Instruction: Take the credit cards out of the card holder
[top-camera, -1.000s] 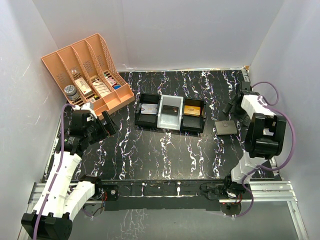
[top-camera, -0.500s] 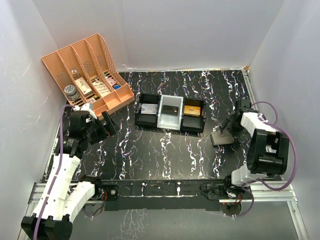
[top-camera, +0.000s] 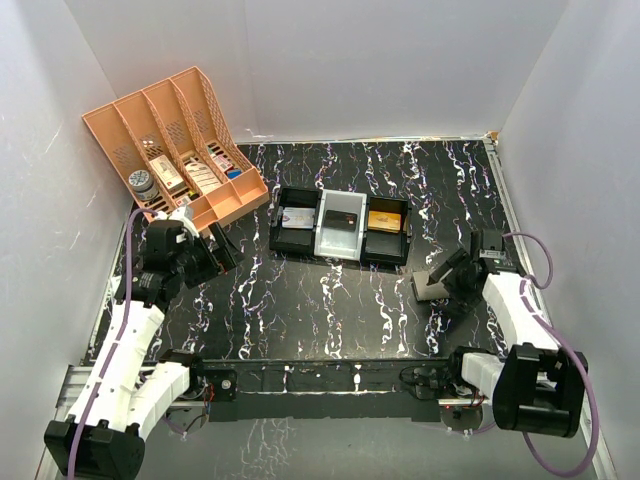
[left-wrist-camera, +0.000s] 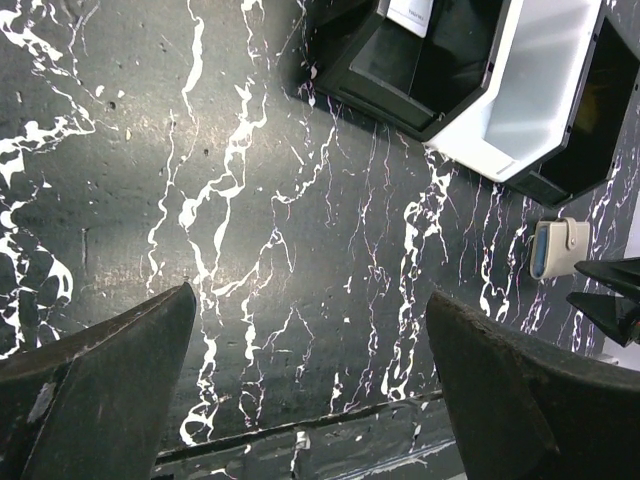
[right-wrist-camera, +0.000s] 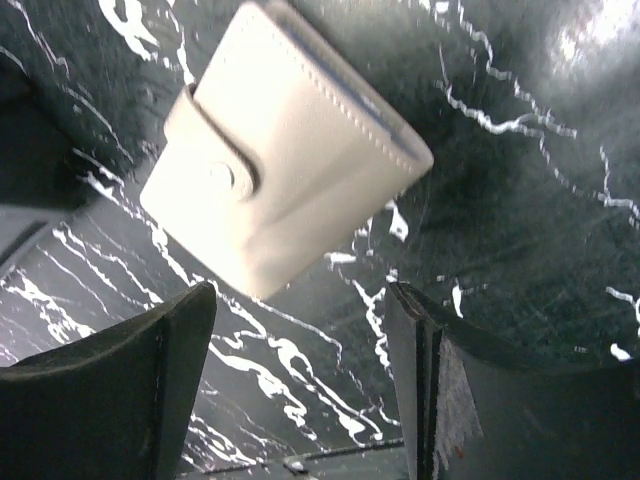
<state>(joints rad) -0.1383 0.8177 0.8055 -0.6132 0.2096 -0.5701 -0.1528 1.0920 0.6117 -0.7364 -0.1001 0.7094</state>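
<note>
One card holder (right-wrist-camera: 285, 165), closed, and two tools: we see the left tool (left-wrist-camera: 310, 300) wide and the right tool (right-wrist-camera: 300, 292) half-narrowed, gripping nothing. The holder now sits nearer the arms.

Rear blocked, front open
Black three-compartment plastic tray (top-camera: 293, 248) and orange lattice organiser (top-camera: 220, 120) line the rear; the white-veined black tabletop (top-camera: 330, 310) before them lies open.

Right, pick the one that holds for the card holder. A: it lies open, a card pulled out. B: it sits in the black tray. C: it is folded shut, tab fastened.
C: the right wrist view shows the card holder folded shut with its tab fastened over the edge, no card showing, and it is outside the black tray.
</note>
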